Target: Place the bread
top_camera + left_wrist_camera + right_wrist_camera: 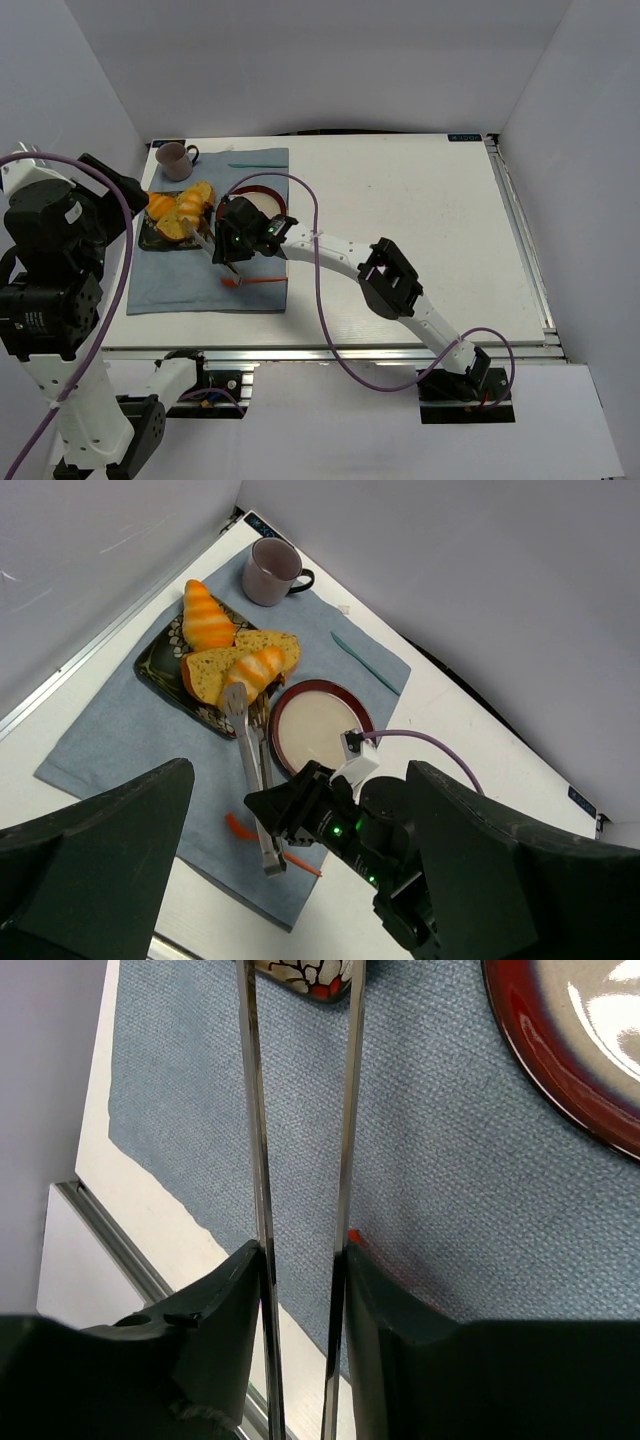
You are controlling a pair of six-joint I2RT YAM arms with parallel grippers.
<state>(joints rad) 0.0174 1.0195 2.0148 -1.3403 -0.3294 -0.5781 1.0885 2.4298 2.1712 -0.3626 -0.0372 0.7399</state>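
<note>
Bread (256, 668) in sight on the left wrist camera: the striped yellow roll lies on top of two brown-crusted slices (205, 672) on the dark tray (150, 665), just beside the red-rimmed plate (288, 702). Metal tongs (250, 770) lie along the blue cloth (100, 740), tips right at the roll's near end (touching or just short, I cannot tell). The left gripper (300, 770) hangs high above it all, fingers spread wide, nothing between them.

Over to the top camera: the right arm (340, 255) stretches across the table (400, 200) to the cloth, its wrist covering part of the plate. The bread sits on the tray, to the left of that wrist.

Now the right wrist view: the right gripper (303, 1260) has its fingers pressed against the outside of the tongs' two arms. It is clamped on them, with a gap showing between the arms.
</note>
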